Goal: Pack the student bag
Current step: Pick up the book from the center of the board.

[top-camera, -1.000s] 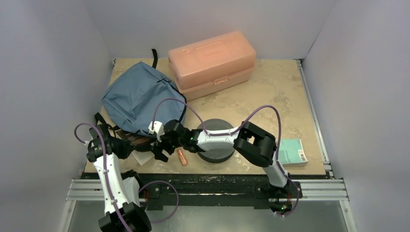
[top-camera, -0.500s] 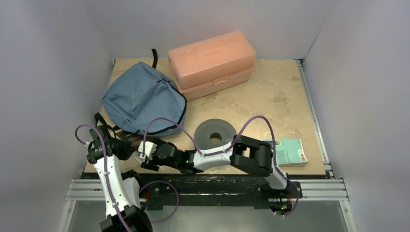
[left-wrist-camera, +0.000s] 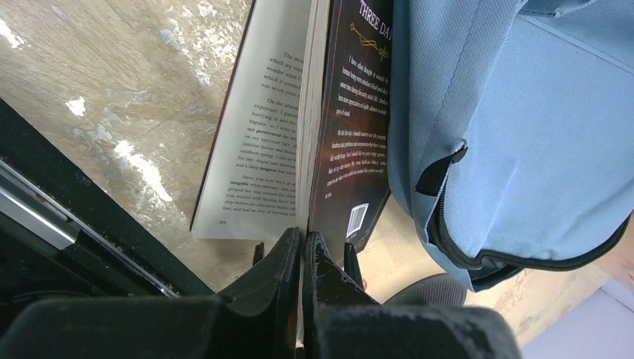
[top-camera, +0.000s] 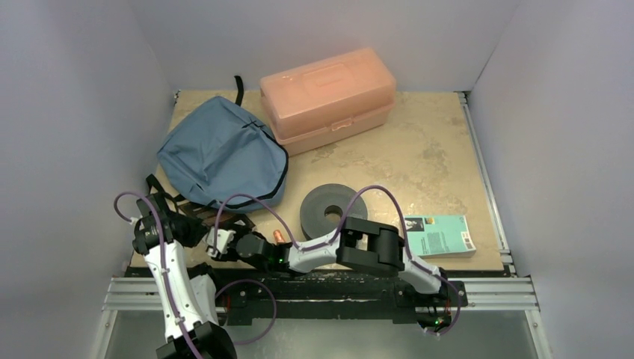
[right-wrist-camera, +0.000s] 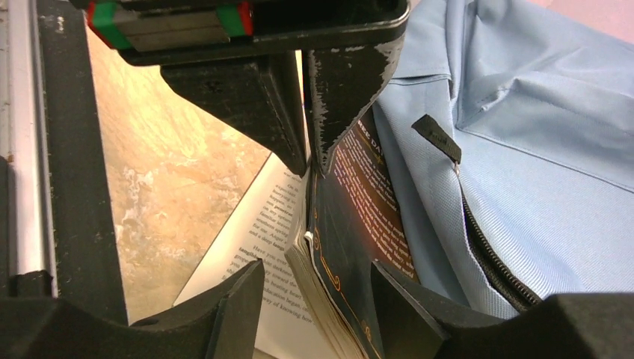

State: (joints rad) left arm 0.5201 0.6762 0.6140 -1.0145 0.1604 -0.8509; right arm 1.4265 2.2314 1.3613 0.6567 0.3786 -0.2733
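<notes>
The top view looks steeply down from above and behind, near edge at frame bottom, over the whole table (top-camera: 448, 149). Both wrist views sit close, facing each other — sharing the book (left-wrist-camera: 348, 112) and student bag (left-wrist-camera: 523, 149).

Beige table (top-camera: 434, 149): student bag (top-camera: 220, 153), pink box (top-camera: 327, 97), grey roll (top-camera: 333, 209), teal book (top-camera: 441, 235).

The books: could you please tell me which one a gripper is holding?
The dark-covered book by the student bag, pinched in the left gripper; the teal book lies alone.
</notes>
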